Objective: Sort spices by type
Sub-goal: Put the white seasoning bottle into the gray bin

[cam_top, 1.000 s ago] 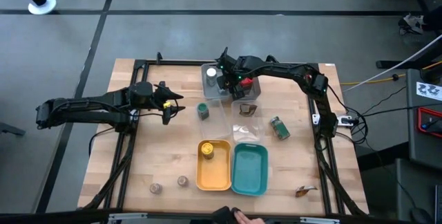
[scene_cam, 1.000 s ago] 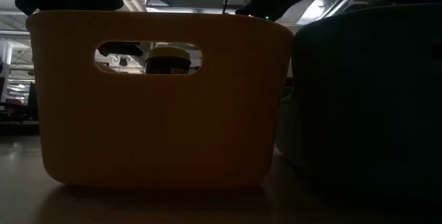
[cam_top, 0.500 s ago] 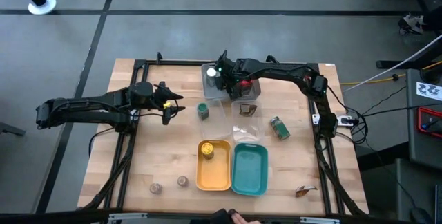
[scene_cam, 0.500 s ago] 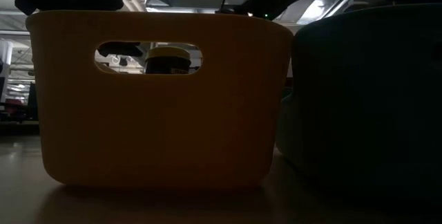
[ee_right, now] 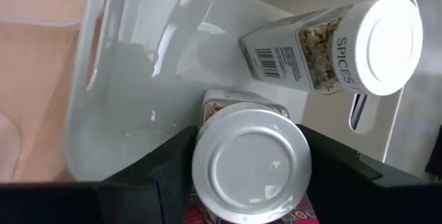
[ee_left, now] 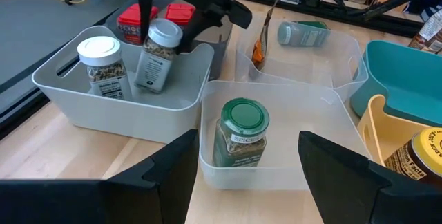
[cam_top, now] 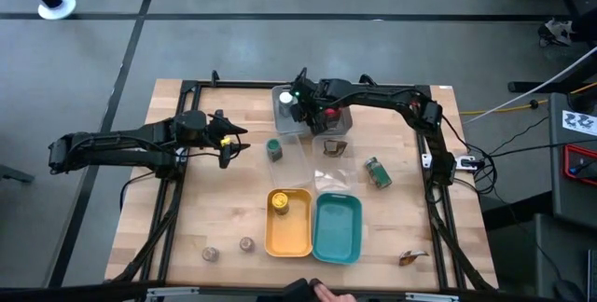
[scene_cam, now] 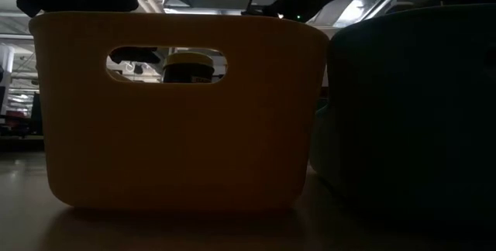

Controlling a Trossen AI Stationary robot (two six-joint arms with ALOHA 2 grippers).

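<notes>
My right gripper (ee_left: pixel 169 23) is shut on a white-lidded spice jar (ee_left: pixel 157 58) inside the pale grey tray (ee_left: pixel 83 117) at the table's far middle. A second white-lidded jar (ee_left: pixel 102 65) stands on that tray's floor beside it. To their right are red-lidded jars. A green-lidded jar (cam_top: pixel 274 149) stands in a clear tray (ee_left: pixel 290 175); another (cam_top: pixel 377 172) lies on its side to the right. My left gripper (cam_top: pixel 229 144) hovers open left of the clear tray, touching nothing. My right gripper pinches the jar's white lid (ee_right: pixel 207 158) by its rim, one finger (ee_right: pixel 152 175) on each side. The fingers slant down from above. The jar leans, its base low inside the grey tray; whether the base touches the floor, I cannot tell.
A yellow tray (cam_top: pixel 291 237) holding a yellow-lidded jar (cam_top: pixel 279 203) and a teal tray (cam_top: pixel 338 229) stand side by side near the front. Two small brown jars (cam_top: pixel 211 253) sit at the front left. A brown packet (cam_top: pixel 410 258) lies at the front right.
My right gripper has barely moved over the grey tray with the jar still in its hold. The trays and the other jars stay as they were.
</notes>
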